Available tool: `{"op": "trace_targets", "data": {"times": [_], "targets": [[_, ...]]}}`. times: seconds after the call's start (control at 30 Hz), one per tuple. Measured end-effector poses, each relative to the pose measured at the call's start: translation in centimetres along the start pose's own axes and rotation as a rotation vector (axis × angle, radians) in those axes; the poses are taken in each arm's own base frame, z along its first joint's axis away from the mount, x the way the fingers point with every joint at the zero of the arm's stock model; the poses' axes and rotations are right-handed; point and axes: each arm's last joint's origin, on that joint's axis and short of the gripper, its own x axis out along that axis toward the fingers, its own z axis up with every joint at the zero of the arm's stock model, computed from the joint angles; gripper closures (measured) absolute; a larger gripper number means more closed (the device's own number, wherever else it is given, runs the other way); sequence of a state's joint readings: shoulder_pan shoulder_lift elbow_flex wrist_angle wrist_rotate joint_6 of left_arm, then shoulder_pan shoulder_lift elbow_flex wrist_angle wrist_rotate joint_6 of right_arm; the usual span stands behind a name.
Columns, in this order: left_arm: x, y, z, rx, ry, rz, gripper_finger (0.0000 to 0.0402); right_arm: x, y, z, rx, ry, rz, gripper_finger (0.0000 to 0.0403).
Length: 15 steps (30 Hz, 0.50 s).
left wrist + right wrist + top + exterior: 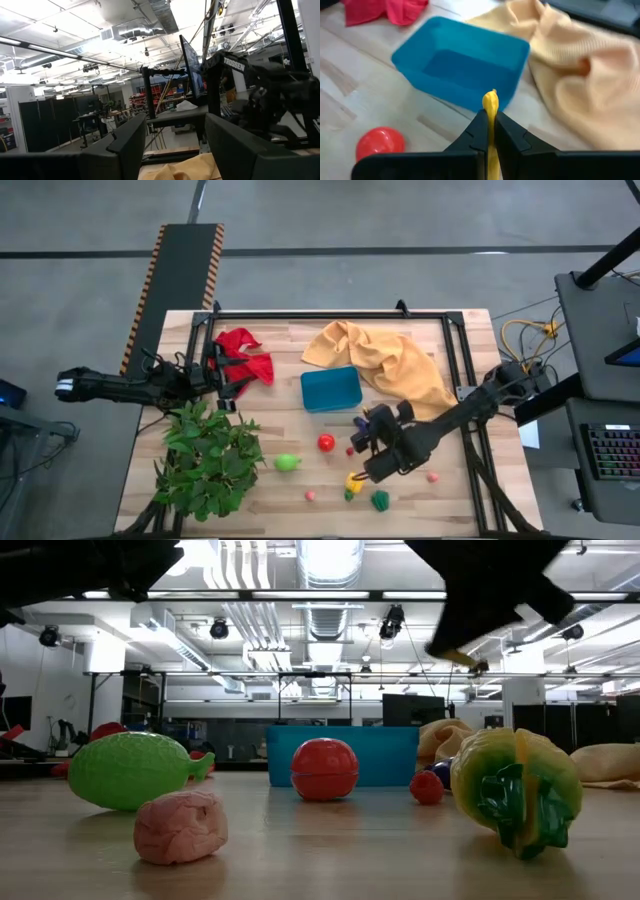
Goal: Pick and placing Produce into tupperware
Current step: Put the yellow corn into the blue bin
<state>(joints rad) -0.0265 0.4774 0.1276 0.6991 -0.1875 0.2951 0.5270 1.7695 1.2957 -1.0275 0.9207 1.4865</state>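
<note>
The teal tupperware stands mid-table, nothing showing inside it. Loose produce lies on the wood near it: a red ball, a light green piece, a yellow-and-green piece, a dark green piece and small pink bits. My right gripper hangs above the table just near-right of the tupperware, shut on a thin yellow piece. My left gripper waits open at the table's left edge, beside the red cloth. My right gripper pinches the thin yellow piece between its two fingertips; a narrow yellow end sticks out past them. The fingers slant down toward the tupperware. The piece is lifted clear of the table; the fingers hide the rest of it.
A mustard-yellow cloth lies bunched right of the tupperware and behind it. A big leafy green plant fills the near-left corner. A black frame runs along the table's far and side edges.
</note>
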Motion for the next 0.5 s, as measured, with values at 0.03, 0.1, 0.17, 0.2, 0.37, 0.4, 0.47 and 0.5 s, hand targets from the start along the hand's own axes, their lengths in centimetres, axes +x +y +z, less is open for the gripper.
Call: {"op": "trace_targets", "data": {"times": [0.03,0.1,0.17,0.2,0.37,0.4,0.47,0.5], "targets": [[0.0,0.0,0.0,0.000,-0.001,0.000,0.0212,-0.1,0.2,0.6,-0.027,-0.001,0.008,0.0390],[0.0,0.0,0.0,-0.001,-0.001,0.000,0.0212,-0.5,0.5,1.6,-0.092,0.001,0.027,0.0390],[0.0,0.0,0.0,0.000,0.000,0.000,0.0212,-1.0,0.9,2.7,-0.151,0.018,0.060,0.0390],[0.0,0.0,0.0,0.000,0.001,-0.001,0.0212,-1.2,1.0,3.2,-0.180,0.030,0.076,0.0390],[0.0,0.0,0.0,0.000,0.000,0.000,0.0212,-1.9,1.3,5.5,-0.313,0.073,0.144,0.0390],[0.0,0.0,0.0,0.000,0.000,0.000,0.0212,-2.0,1.4,6.0,-0.319,0.075,0.163,0.0390],[0.0,0.0,0.0,-0.001,0.000,0.000,0.0212,-2.4,1.7,7.1,-0.339,0.077,0.224,0.0390],[0.0,0.0,0.0,0.000,0.001,-0.001,0.0212,-2.5,2.0,7.5,-0.359,0.075,0.260,0.0390]]}}
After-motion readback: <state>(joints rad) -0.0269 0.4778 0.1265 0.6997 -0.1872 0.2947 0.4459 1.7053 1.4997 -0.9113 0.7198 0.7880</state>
